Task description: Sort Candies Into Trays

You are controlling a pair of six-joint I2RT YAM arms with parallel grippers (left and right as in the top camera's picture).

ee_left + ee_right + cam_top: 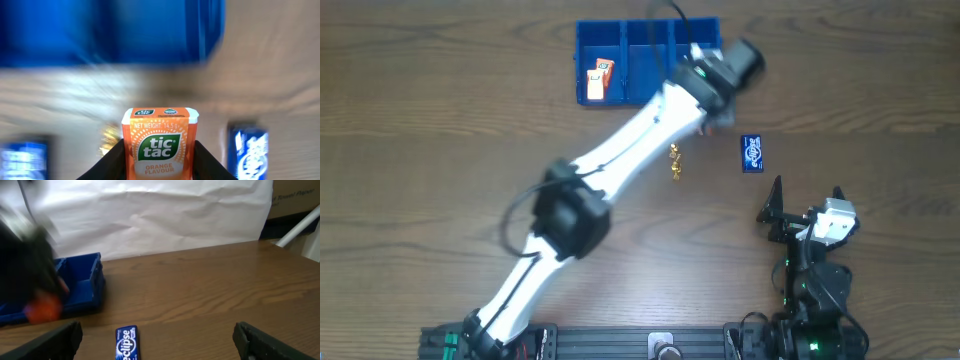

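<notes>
Left pincer (160, 162) pinches an orange candy box (160, 132) near the blue tray (100, 30); right pincer (805, 205) rests spread.

orange candy box (160, 145); blue tray (650, 45)

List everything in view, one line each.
tray: 1, blue, far side of the table, split into compartments
orange candy boxes: 2, orange, tray's leftmost compartment
held candy box: 1, orange, in the left gripper by the tray's right end
gold candies: small cluster, gold, on the table on the near side of the tray
blue pack: 1, blue, on the table right of the gold candies
blue blur: 1, blue, on the table, too blurred to identify
table: 1, brown wood
white sheet: 1, white, behind the table
left gripper: 1, black fingers, shut on the held candy box
right gripper: 1, black, open, near its base, apart from the blue pack
</notes>
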